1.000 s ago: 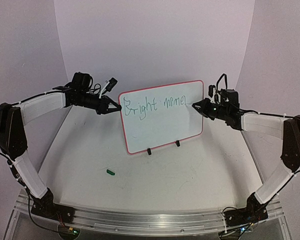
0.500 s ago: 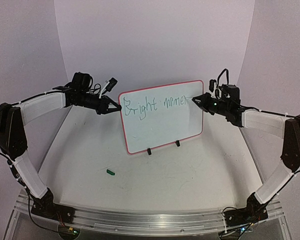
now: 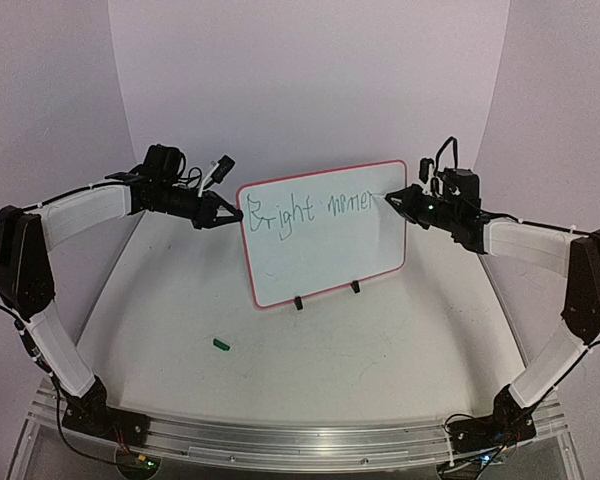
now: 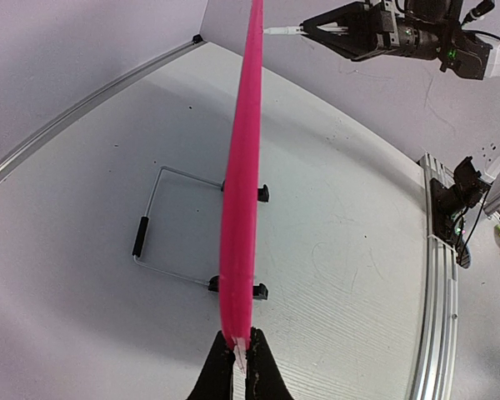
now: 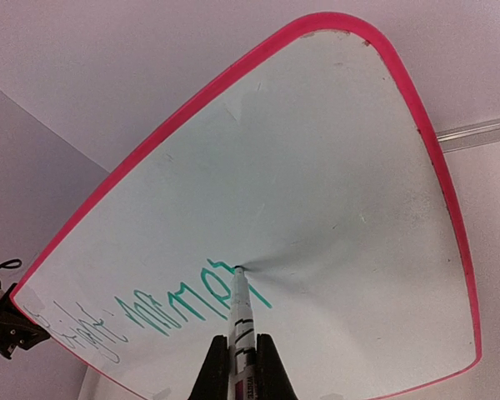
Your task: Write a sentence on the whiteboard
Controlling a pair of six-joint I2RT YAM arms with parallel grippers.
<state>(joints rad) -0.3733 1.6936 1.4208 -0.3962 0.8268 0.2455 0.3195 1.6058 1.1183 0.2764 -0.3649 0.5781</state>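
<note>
- At the back-middle of the table [image 3: 400, 345], the whiteboard [image 3: 325, 255] stands on its 2 black feet, leaning back a bit, with green writing across the top.
- Left fingers [image 4: 217, 379] are clenched on the board's left rim to steady it. Nothing has changed there over the last second.
- Right fingers [image 5: 269, 373] are clamped on the marker [image 5: 240, 312], tip touching the board at the end of word 2.
- What changed: a second ago the tip sat lower, at the foot of the last letter. It slid up to the top of the line and has been basically parked since.
- My read: that upstroke is part of a letter still being written. The line looks like "Bright memer", but it's hard to be sure.
- Sentence isn't done imo. The tip is near the right rim, so the next word probably needs a new line, and there's plenty of blank board below.
- The small green cap [image 3: 220, 344], I think, lies well apart from the board.
</note>
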